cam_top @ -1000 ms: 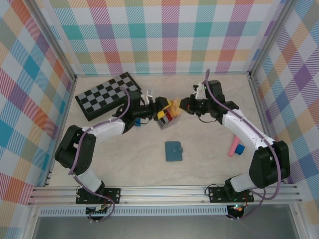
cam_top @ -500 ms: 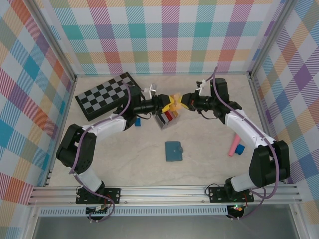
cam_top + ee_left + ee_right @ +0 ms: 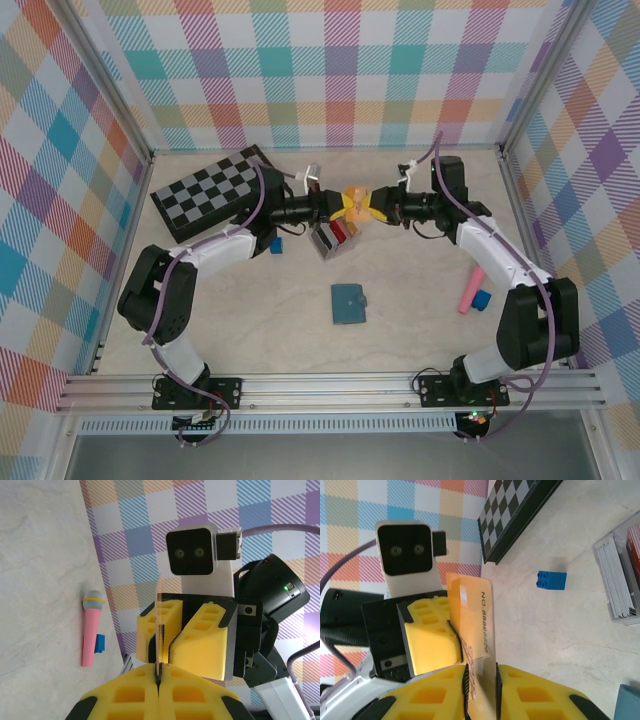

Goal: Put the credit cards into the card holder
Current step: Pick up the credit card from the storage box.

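Nearest the arm bases, the blue-grey wallet [image 3: 349,304] lies flat on the tabletop [image 3: 420,330], where it lay a second ago. To its right, the pink toy microphone [image 3: 469,293] and the small blue block [image 3: 482,299] touching it have not shifted either.

Farther in, the card holder [image 3: 333,238] stands tilted at mid-table with a red card [image 3: 343,232] and some pale ones upright in its slots, and the blue cube [image 3: 277,245] sits just to its left. None of them has moved.

The change is above and just beyond the holder. A second ago the two hands met low over it. Now both have lifted and drawn toward the far wall, and face each other fingertip to fingertip. The yellow credit card [image 3: 356,200] is held on edge between them, clear of the tabletop and outside the holder.

The left hand [image 3: 345,206], which stood wide a second ago, has clenched on the card's edge, its yellow pads pressed together around it. The right hand [image 3: 368,205], clamped before, has loosened. The left wrist view shows a dark gap between the card and one of its fingers [image 3: 200,640], though the card still stands between the two.

Beyond, the chessboard [image 3: 215,192] lies unchanged by the far left corner.
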Action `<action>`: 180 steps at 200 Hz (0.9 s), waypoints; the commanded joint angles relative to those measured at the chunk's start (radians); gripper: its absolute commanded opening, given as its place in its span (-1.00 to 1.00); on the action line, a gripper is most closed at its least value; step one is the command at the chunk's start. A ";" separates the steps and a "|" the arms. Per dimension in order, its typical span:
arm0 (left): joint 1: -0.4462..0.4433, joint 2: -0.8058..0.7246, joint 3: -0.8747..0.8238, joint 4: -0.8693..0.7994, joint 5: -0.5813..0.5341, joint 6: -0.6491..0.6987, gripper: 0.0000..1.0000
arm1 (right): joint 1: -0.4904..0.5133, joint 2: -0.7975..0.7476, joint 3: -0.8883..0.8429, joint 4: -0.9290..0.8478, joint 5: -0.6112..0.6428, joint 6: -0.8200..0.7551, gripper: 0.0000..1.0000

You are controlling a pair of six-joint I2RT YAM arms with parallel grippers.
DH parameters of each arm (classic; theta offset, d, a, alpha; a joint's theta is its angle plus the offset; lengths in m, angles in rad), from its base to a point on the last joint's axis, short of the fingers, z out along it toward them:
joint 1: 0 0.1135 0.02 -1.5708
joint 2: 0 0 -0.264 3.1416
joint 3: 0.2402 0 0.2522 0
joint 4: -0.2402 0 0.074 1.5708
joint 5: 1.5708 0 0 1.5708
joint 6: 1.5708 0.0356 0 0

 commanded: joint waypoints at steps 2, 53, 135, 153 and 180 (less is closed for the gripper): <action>0.004 0.022 0.062 -0.047 0.077 0.047 -1.00 | -0.012 0.016 0.074 -0.074 -0.115 -0.117 -0.61; 0.002 0.046 0.093 -0.109 0.126 0.078 -1.00 | -0.016 0.043 0.090 -0.093 -0.121 -0.154 -0.79; -0.007 -0.141 -0.020 -0.709 -0.360 0.333 0.20 | 0.124 -0.166 -0.063 -0.368 0.537 -0.419 -0.90; -0.021 -0.207 -0.135 -0.709 -0.473 0.284 0.23 | 0.217 -0.169 -0.068 -0.475 0.652 -0.445 -0.90; -0.074 -0.290 -0.250 -0.737 -0.566 0.259 0.28 | 0.380 -0.140 -0.116 -0.492 0.713 -0.378 -0.90</action>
